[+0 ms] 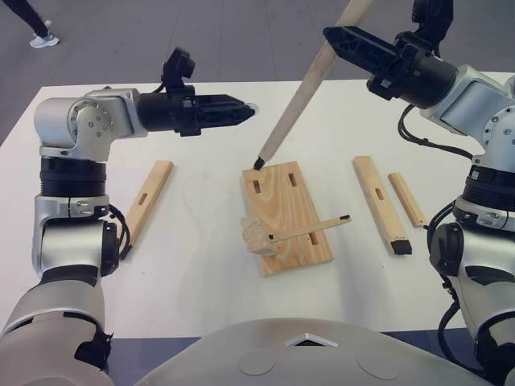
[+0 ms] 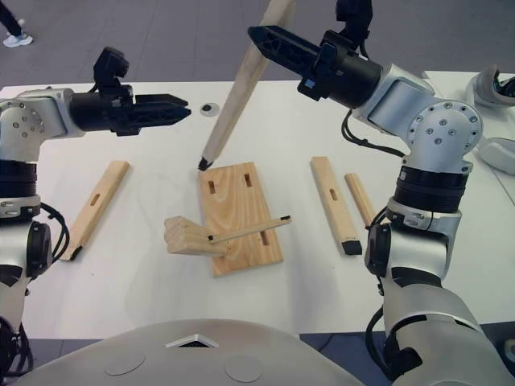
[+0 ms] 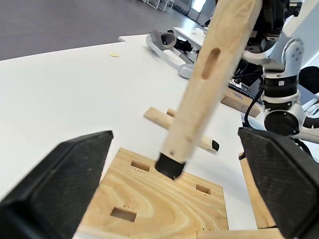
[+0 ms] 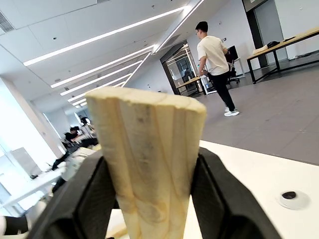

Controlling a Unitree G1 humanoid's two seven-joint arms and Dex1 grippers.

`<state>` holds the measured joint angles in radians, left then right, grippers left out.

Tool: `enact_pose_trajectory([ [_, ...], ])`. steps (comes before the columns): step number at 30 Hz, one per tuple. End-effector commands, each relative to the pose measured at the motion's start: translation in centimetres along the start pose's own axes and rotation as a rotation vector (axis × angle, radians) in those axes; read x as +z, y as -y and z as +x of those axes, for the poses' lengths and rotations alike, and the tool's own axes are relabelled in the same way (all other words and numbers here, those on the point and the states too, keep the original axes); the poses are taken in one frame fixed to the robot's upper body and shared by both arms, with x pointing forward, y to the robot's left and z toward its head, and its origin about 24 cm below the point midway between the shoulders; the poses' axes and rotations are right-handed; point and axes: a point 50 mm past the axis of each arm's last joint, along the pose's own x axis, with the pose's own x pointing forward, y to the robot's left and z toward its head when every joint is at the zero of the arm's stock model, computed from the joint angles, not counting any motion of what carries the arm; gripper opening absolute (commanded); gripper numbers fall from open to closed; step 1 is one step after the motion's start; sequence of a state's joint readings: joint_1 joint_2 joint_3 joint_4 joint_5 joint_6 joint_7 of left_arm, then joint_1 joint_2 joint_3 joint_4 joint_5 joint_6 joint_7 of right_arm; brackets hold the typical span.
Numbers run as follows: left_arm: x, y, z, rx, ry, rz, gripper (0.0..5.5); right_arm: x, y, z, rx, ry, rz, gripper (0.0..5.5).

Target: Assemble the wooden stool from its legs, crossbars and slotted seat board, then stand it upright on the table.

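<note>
The slotted seat board (image 1: 291, 201) lies flat at the table's middle. My right gripper (image 1: 331, 36) is shut on a wooden leg (image 1: 299, 96) held high and tilted, its black-tipped foot (image 1: 259, 163) just off the board's far left corner. In the right wrist view the leg's top end (image 4: 149, 149) sits clamped between both fingers (image 4: 82, 199). My left gripper (image 1: 244, 111) hovers open, left of that leg, its fingers (image 3: 60, 184) wide apart. Another leg piece (image 1: 256, 236) with a thin crossbar (image 1: 310, 229) rests on the board's near left corner.
One loose leg (image 1: 147, 201) lies left of the board. Another leg (image 1: 380, 203) and a short crossbar (image 1: 407, 199) lie on its right. A small black disc (image 2: 209, 108) sits near the white table's (image 1: 201, 297) far edge.
</note>
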<state>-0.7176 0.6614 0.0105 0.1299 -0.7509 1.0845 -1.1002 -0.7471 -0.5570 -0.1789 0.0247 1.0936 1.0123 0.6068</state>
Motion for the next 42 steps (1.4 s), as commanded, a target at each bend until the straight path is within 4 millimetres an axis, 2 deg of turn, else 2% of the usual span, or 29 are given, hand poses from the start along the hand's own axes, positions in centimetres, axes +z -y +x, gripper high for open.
enact_pose_trajectory([
  [1, -6.5, 2.3, -0.9, 0.043, -0.118, -0.091, 5.11, -0.6, 1.5, -2.4, -0.140, -0.137, -0.198, 2.10],
  [2, -9.5, 3.1, -0.9, 0.051, -0.146, -0.160, 5.11, -0.7, 1.7, -3.3, -0.148, -0.183, -0.240, 2.10],
  [4, -13.5, 4.2, -1.2, 0.099, -0.144, -0.278, 5.11, -0.7, 1.8, -4.9, -0.139, -0.258, -0.281, 2.10],
  [5, -14.9, 4.5, -1.5, 0.135, -0.135, -0.319, 5.11, -0.5, 1.8, -5.7, -0.133, -0.293, -0.284, 2.10],
  [7, -16.3, 4.7, -1.9, 0.199, -0.104, -0.371, 5.11, -0.5, 1.5, -6.8, -0.102, -0.352, -0.275, 2.10],
  [10, -16.9, 5.2, -1.9, 0.241, -0.083, -0.380, 5.11, -1.7, 1.3, -8.0, -0.084, -0.432, -0.259, 2.10],
  [13, -16.7, 5.0, -2.0, 0.270, -0.057, -0.376, 5.11, -4.2, 0.6, -9.1, -0.061, -0.472, -0.193, 2.10],
  [17, -16.3, 4.6, -2.5, 0.290, -0.054, -0.371, 5.11, -7.4, -0.6, -9.8, -0.063, -0.428, -0.099, 2.10],
  [19, -16.3, 4.4, -2.7, 0.301, -0.060, -0.370, 5.11, -8.4, -1.2, -9.7, -0.072, -0.379, -0.065, 2.08],
  [24, -17.0, 3.9, -3.3, 0.325, -0.066, -0.392, 5.11, -9.1, -2.2, -9.0, -0.085, -0.274, -0.024, 2.07],
  [27, -17.1, 3.7, -3.4, 0.335, -0.056, -0.392, 5.11, -8.6, -1.9, -8.8, -0.107, -0.260, -0.042, 2.07],
  [29, -16.0, 2.7, -3.6, 0.363, -0.028, -0.351, 5.11, -6.9, -1.0, -8.2, -0.150, -0.214, -0.104, 2.07],
  [30, -14.9, 1.9, -3.7, 0.388, -0.009, -0.297, 5.11, -5.7, -0.3, -7.7, -0.195, -0.178, -0.158, 2.07],
  [33, -8.7, -1.0, -3.2, 0.550, 0.116, 0.001, 5.11, -1.0, 2.1, -4.7, -0.341, 0.018, -0.315, 2.07],
  [35, -4.5, -2.3, -2.3, 0.641, 0.166, 0.243, 5.11, 1.2, 2.8, -1.6, -0.374, 0.158, -0.346, 2.07],
  [37, -0.3, -2.8, -1.0, 0.669, 0.249, 0.413, 5.11, 2.2, 3.0, 1.6, -0.385, 0.265, -0.344, 2.07],
  [39, 3.6, -2.3, 0.9, 0.631, 0.328, 0.541, 5.11, 2.7, 2.9, 5.2, -0.376, 0.336, -0.324, 2.07],
  [40, 4.9, -2.0, 2.0, 0.600, 0.351, 0.579, 5.11, 2.9, 2.6, 6.8, -0.368, 0.360, -0.313, 2.07],
  [42, 6.0, -1.6, 3.7, 0.533, 0.377, 0.583, 5.11, 3.1, 2.2, 9.0, -0.350, 0.382, -0.303, 2.07],
])
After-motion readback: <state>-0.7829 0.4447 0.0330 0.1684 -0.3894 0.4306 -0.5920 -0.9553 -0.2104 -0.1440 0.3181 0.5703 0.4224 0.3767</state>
